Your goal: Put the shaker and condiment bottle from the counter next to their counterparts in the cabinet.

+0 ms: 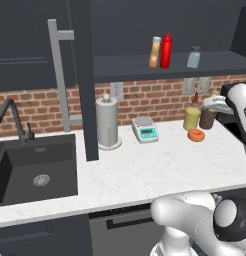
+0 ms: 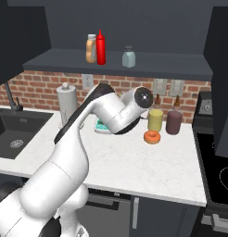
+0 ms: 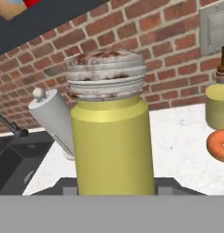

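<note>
Gripper (image 3: 114,193) pinches the shaker (image 3: 111,136); open counter (image 3: 182,150) lies beyond, donut (image 3: 219,146) right.

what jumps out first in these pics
In the hand view, a yellow-green shaker with a speckled cap looms close in front of the camera. On the cabinet shelf, the red squeeze bottle stands right beside the orange-tan condiment bottle, and an orange donut lies on the marble counter.

You see a paper towel roll (image 1: 107,121) upright near a digital kitchen scale (image 1: 145,129) by the brick wall; right of them, a yellow canister (image 1: 192,119) and a dark brown jar (image 1: 207,119) stand behind an orange doughnut (image 1: 196,135).
</note>
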Available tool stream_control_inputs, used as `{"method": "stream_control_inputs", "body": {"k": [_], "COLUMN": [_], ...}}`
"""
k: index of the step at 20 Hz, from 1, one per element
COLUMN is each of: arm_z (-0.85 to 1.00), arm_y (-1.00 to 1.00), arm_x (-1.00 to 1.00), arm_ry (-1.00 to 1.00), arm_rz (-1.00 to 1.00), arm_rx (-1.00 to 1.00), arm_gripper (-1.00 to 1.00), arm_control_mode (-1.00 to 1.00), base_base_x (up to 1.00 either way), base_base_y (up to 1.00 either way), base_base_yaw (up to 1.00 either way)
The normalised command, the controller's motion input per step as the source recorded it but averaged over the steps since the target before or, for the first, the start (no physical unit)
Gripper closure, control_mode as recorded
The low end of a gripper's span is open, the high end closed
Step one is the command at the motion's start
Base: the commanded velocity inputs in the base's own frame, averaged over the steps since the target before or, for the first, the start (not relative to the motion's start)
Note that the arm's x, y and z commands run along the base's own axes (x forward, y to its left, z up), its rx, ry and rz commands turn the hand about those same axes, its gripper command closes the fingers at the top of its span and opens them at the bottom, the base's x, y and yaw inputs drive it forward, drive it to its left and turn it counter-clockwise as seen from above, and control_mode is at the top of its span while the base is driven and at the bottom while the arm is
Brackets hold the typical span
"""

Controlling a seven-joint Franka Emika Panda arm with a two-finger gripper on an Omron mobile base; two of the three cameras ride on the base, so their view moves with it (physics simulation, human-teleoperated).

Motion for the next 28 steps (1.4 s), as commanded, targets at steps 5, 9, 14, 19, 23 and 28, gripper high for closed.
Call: {"method": "stream_control_inputs", "body": {"k": [5, 9, 14, 19, 23, 28], "arm_z": [0.48, 0.54, 0.20, 0.33, 0.74, 0.72], "arm_y": [-0.05, -0.11, 0.00, -0.04, -0.29, -0.54], "arm_x": [0.00, 0.00, -0.11, 0.24, 0.04, 0.00], "arm_ry": [-0.37, -0.33, -0.17, 0.02, 0.00, 0.00], "arm_rz": [-0.23, -0.21, -0.07, 0.00, 0.00, 0.00], "arm_rx": [-0.26, -0.20, -0.07, -0.01, -0.06, -0.12], "arm_gripper": [1.00, 1.00, 1.00, 1.00, 1.00, 1.00], "arm_control_mode": [-1.00, -1.00, -1.00, -1.00, -1.00, -1.00], "base_base_x": [0.00, 0.00, 0.00, 0.00, 0.00, 0.00], "base_base_y": [0.00, 0.00, 0.00, 0.00, 0.00, 0.00], "base_base_yaw": [0.00, 0.00, 0.00, 0.00, 0.00, 0.00]}}
